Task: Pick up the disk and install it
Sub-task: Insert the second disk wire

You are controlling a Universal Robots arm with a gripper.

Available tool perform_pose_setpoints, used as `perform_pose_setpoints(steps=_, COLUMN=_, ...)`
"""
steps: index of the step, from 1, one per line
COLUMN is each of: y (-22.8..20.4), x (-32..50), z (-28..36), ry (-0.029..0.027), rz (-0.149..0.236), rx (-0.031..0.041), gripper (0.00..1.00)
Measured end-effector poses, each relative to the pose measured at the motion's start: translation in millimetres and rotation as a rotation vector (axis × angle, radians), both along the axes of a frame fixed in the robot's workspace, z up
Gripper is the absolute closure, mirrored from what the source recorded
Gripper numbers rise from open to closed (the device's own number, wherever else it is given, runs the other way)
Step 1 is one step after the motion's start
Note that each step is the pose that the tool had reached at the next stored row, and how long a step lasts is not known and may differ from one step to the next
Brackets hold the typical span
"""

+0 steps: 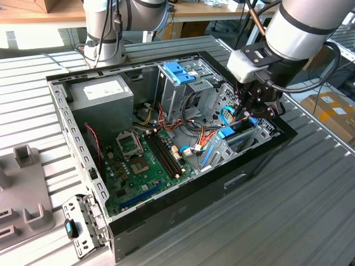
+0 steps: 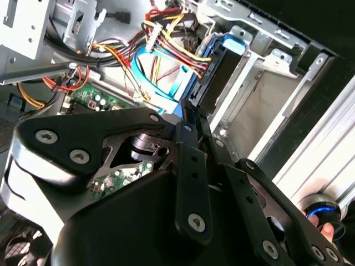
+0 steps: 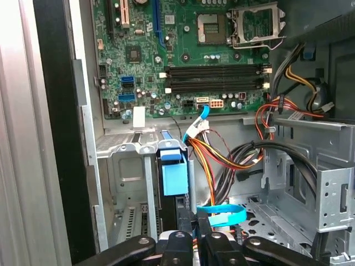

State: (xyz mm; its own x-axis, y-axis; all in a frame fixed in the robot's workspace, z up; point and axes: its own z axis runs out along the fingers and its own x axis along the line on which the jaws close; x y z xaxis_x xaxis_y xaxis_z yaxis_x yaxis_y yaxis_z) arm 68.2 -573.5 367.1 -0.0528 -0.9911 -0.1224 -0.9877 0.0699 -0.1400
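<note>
No writing could be read on anything. The disk (image 3: 173, 178) stood on its edge in a metal slot at the front corner of the open computer case (image 1: 266, 158), near the case's wall on the exterior view's right. Its blue plastic end (image 1: 226, 132) faced up, and the dark body (image 2: 213, 83) went down into the slot. The big grey arm (image 1: 302, 25) reached down over that corner. The gripper (image 3: 193, 235) pointed down at the disk, its black fingers (image 3: 203, 227) close together around the disk's edge, pinching it. The green board (image 3: 183, 55) lay flat inside the case.
</note>
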Motion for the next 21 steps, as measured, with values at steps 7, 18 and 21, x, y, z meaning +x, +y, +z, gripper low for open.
perform_pose_setpoints(steps=7, y=0.0, x=0.0, z=-1.5, ry=-0.0661, rz=0.0, rx=0.0012, gripper=0.84)
perform_pose_setpoints(steps=18, y=-0.3, x=-1.5, z=-2.4, ry=-0.127, rz=0.0, rx=0.0033, gripper=0.84)
perform_pose_setpoints(steps=21, y=-1.1, x=-3.8, z=-2.7, ry=-0.127, rz=0.0, rx=0.0035, gripper=0.84)
